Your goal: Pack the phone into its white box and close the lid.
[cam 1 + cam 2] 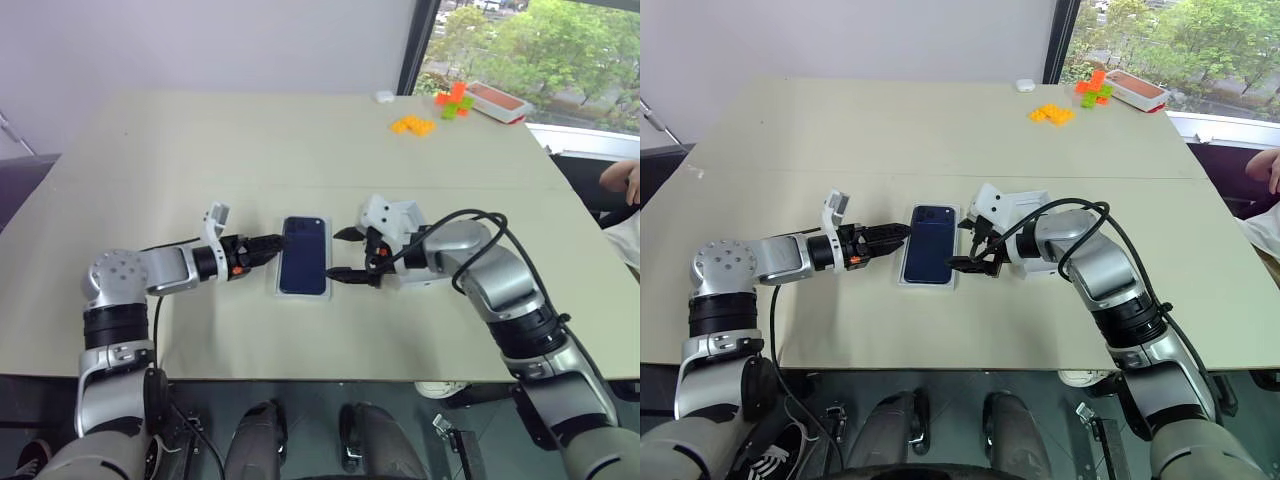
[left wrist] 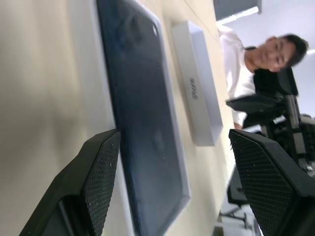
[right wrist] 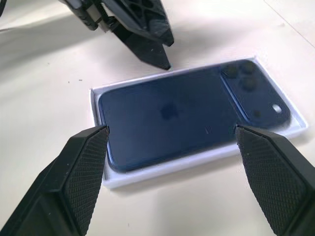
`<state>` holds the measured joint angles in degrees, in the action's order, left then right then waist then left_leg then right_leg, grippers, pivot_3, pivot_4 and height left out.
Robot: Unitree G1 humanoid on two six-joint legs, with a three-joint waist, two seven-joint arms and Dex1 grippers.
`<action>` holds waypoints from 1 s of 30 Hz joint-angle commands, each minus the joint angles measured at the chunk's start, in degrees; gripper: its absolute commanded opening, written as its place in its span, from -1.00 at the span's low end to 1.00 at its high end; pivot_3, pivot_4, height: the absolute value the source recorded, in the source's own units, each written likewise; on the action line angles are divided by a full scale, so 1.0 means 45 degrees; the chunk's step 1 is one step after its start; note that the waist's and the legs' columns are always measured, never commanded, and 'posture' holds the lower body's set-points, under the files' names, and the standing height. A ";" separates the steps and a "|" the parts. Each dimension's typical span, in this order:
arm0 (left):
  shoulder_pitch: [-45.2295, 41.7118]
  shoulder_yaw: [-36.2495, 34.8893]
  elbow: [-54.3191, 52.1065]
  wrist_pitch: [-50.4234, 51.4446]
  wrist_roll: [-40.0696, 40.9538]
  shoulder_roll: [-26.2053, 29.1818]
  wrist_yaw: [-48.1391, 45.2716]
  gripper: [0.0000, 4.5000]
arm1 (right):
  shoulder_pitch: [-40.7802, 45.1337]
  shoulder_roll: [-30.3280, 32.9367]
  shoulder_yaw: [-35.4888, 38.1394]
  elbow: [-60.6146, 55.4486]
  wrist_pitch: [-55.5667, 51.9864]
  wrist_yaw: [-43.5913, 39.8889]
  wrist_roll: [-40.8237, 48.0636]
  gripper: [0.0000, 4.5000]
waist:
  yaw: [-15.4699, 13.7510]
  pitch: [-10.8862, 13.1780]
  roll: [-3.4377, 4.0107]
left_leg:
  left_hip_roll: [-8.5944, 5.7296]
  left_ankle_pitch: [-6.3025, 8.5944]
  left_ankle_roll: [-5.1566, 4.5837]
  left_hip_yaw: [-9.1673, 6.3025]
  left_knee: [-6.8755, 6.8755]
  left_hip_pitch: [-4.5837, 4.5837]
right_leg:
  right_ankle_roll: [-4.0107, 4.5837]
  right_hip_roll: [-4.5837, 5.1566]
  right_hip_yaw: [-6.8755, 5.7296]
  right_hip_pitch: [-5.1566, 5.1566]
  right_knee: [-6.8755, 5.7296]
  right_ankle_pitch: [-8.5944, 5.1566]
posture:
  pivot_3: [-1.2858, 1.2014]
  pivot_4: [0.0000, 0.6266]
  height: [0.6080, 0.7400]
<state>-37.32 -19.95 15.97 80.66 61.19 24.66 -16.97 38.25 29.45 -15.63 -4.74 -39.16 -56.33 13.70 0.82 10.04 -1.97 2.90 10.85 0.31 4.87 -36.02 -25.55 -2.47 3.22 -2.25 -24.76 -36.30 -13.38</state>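
The phone (image 3: 187, 115) lies back-up inside the white box (image 3: 197, 164), its camera cluster at the end farther from the robot, and the box rests flat on the table (image 1: 300, 140) between the two grippers. The left gripper (image 1: 895, 236) sits just beside the box's left edge with its fingers spread apart and holding nothing. The right gripper (image 1: 345, 254) sits just beside the right edge, jaws wide apart and empty, and in the right wrist view its fingertips (image 3: 86, 162) frame the phone without touching it. The lid (image 2: 197, 83), a deeper white shell, lies on the table just beyond the right gripper, near the box; whether its open side faces up or down cannot be determined. The phone appears seated in the tray, so the remaining step is judged to be fitting the lid. Expect the lid to be light, stiff cardboard with smooth, slightly slippery walls; a hard squeeze may bow the thin sides. Take hold across the two long walls near mid-length so that it hangs level. The tray is also light and may slide on the smooth tabletop when the lid is pressed on; steady it along one long edge. Avoid contact with the glossy phone back, which scratches easily.
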 commanded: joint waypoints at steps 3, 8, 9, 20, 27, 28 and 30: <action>0.0177 -0.0170 -0.1581 -0.0195 -0.0024 0.0398 -0.0637 0.64 | 0.0445 -0.0340 0.0155 0.0013 0.0120 0.0097 0.0163 0.90 | 0.0007 0.0000 0.0001 | -0.0011 0.0002 0.0003 0.0008 0.0005 -0.0018 | 0.0001 0.0024 0.0003 -0.0011 0.0012 0.0000 | 0.03 -0.52 1.00; 0.1139 -0.0124 -0.3757 -0.3464 -0.1287 0.0685 -0.1927 0.64 | 0.0629 -0.0569 0.0331 0.0433 0.0385 0.0542 -0.0065 0.90 | 0.0025 0.0000 0.0001 | -0.0020 0.0003 0.0008 0.0024 0.0067 -0.0033 | 0.0006 0.0054 0.0009 -0.0055 0.0025 0.0001 | 0.03 -0.52 1.00; 0.1394 -0.0109 -0.4214 -0.4090 -0.1515 0.0830 -0.2304 0.64 | 0.0651 -0.0570 0.0334 0.0497 0.0436 0.0587 -0.0094 0.90 | 0.0029 0.0000 0.0002 | -0.0025 0.0002 0.0010 0.0028 0.0086 -0.0035 | 0.0008 0.0060 0.0011 -0.0064 0.0027 0.0001 | 0.03 -0.52 1.00; 0.3319 0.0287 -0.5457 -0.8626 -0.3263 0.1497 -0.5065 0.64 | 0.1894 -0.2211 0.0259 0.3237 0.2115 0.2256 -0.1197 0.90 | 0.0075 0.0003 0.0019 | -0.0029 -0.0020 0.0038 0.0077 0.0191 -0.0046 | 0.0013 0.0062 0.0031 -0.0128 0.0040 0.0000 | 0.03 -0.52 1.00; 0.3671 0.1209 -0.5212 -0.8595 -0.4367 0.1721 -0.4581 0.64 | 0.1442 -0.1490 0.0313 0.3146 0.2514 0.1981 -0.1632 0.90 | 0.0021 0.0002 0.0018 | -0.0040 -0.0022 0.0027 0.0103 0.0166 -0.0082 | 0.0011 0.0080 0.0036 -0.0127 0.0060 0.0000 | 0.03 -0.52 1.00; 0.3740 0.1292 -0.5216 -0.8606 -0.4453 0.1748 -0.4591 0.64 | 0.1401 -0.1495 0.0390 0.3077 0.2406 0.1965 -0.1551 0.90 | 0.0043 0.0003 0.0018 | -0.0038 -0.0023 0.0025 0.0102 0.0167 -0.0080 | 0.0010 0.0079 0.0035 -0.0129 0.0057 0.0000 | 0.03 -0.52 1.00; 0.3827 0.1421 -0.5182 -0.8629 -0.4567 0.1698 -0.4571 0.64 | 0.1333 -0.1431 0.0395 0.3012 0.2411 0.1942 -0.1608 0.90 | 0.0084 0.0003 0.0019 | -0.0028 -0.0040 -0.0003 0.0101 0.0170 -0.0077 | 0.0006 0.0062 0.0035 -0.0136 0.0046 0.0001 | 0.03 -0.52 1.00</action>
<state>-20.36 -13.68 -6.65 42.17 41.07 32.15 -37.51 43.82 22.61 -15.21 11.28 -28.43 -47.43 5.91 1.20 10.06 -1.89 2.81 10.67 0.28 5.32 -35.25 -25.87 -2.44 3.46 -2.09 -25.37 -36.11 -13.38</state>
